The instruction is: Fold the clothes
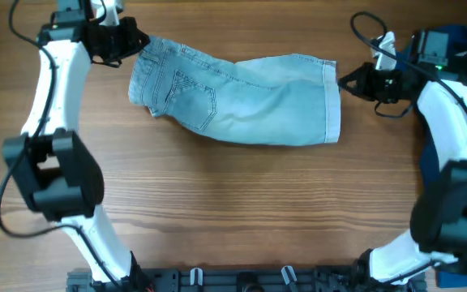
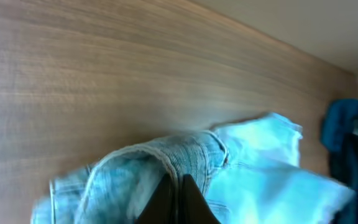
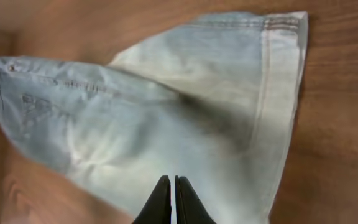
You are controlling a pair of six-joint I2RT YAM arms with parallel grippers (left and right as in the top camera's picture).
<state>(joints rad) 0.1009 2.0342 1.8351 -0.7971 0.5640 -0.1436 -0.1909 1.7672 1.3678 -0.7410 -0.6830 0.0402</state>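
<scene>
Light blue faded jeans (image 1: 242, 99) lie folded across the table's far side, cuffs rightward.

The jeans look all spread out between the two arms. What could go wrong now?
The left gripper has pinched only a small fold at the waistband of the jeans, so it might slip free. The right gripper is shut and empty near the cuff, so pulling with the left alone could bunch the jeans into a crooked fold.

No readable text — no labels, brands or numbers anywhere.
</scene>
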